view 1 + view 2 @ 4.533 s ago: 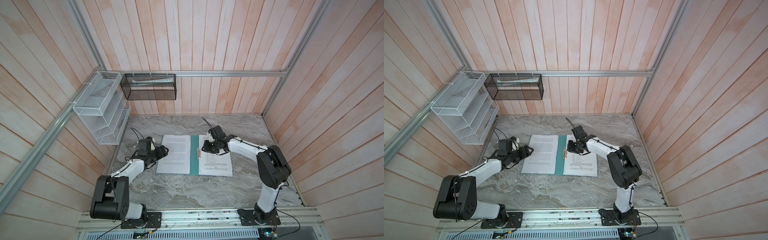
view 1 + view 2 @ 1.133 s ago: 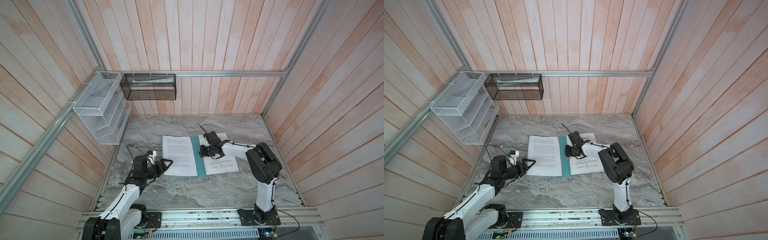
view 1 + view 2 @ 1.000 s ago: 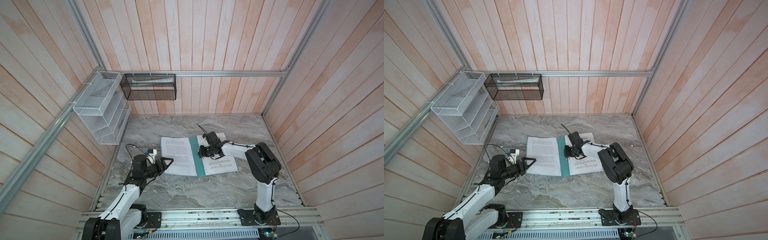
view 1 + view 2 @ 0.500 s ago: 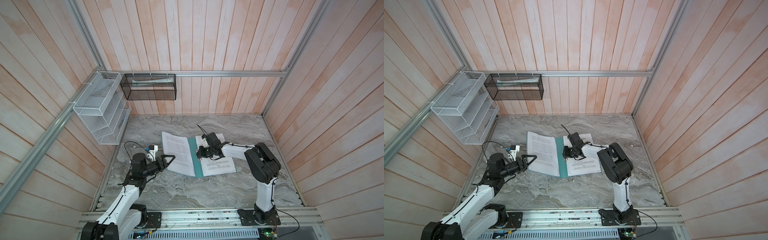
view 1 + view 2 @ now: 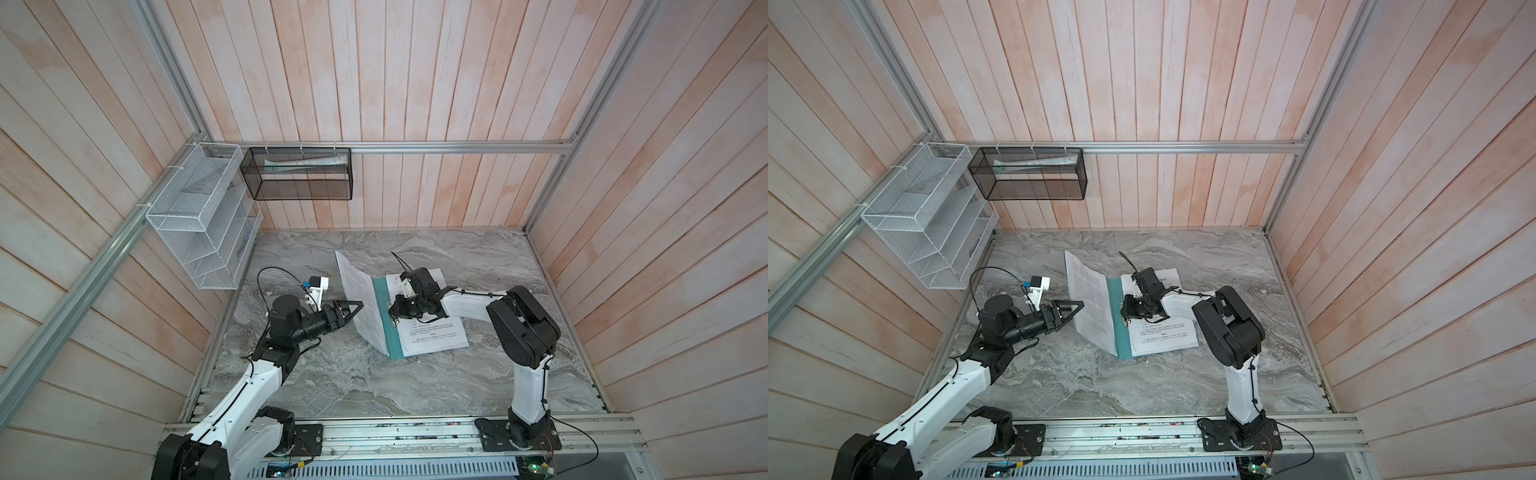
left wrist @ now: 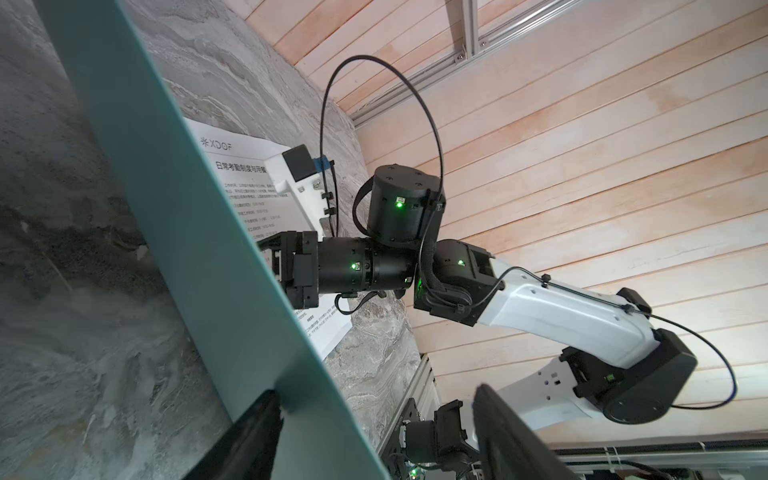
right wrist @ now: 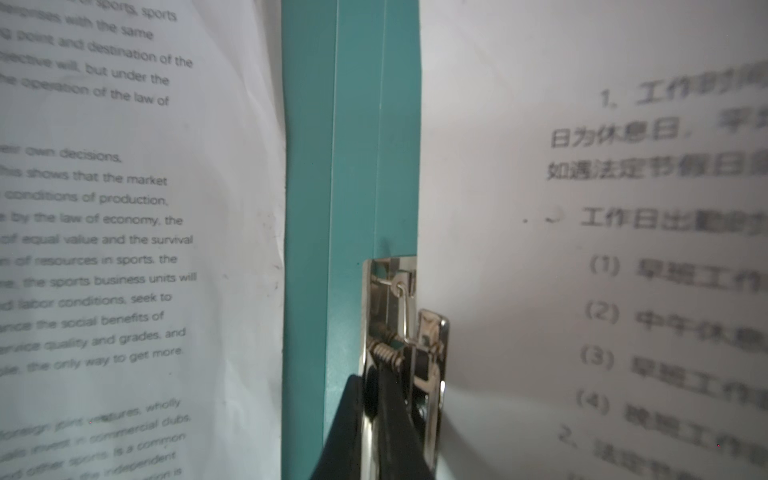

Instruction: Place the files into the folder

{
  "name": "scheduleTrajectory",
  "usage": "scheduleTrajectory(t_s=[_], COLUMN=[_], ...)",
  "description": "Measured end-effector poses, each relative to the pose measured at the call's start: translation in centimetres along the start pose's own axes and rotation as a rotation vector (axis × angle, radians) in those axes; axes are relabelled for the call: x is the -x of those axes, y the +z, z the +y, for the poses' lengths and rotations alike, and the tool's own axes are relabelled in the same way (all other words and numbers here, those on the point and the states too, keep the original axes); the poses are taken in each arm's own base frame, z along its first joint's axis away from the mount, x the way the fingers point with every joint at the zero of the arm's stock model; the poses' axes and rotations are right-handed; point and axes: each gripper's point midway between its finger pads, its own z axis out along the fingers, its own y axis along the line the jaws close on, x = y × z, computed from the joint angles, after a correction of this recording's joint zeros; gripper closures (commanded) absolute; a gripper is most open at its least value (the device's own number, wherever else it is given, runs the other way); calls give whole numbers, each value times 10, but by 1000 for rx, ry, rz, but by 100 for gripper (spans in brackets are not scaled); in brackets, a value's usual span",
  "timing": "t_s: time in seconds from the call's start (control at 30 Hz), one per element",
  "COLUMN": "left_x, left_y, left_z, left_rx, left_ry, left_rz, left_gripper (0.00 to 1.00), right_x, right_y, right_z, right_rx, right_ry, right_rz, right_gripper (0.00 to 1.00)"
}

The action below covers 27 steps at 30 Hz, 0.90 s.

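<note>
Left jaws gape astride the raised folder [image 6: 208, 249] cover, seemingly touching.

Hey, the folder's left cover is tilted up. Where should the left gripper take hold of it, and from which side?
Pinch the cover at its free long edge, coming in from the left. That edge stands off the table, it looks thin enough to pinch, and it lies inside the open left gripper.
</note>
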Motion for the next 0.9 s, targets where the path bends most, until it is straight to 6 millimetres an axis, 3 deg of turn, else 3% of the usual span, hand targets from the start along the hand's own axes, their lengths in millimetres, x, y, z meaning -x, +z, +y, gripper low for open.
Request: scheduleTrajectory(t_s=[0.47,0.7,0.9], left_x=[16,23,11], left_y=[42,75,97], left_z=[-34,-60,-55], left_rx=[-57,-112,-107], left_ry=[68,130,123], left_rz=[63,101,146], left_gripper=[24,24,24], right_x=[-21,-25,-6], right_y=[-5,-8,-38], right_z=[11,23,25], right_rx=[111,238,280], right_ry=[107,222,284], right_rz=[22,16,-50], right_gripper=[86,63,59])
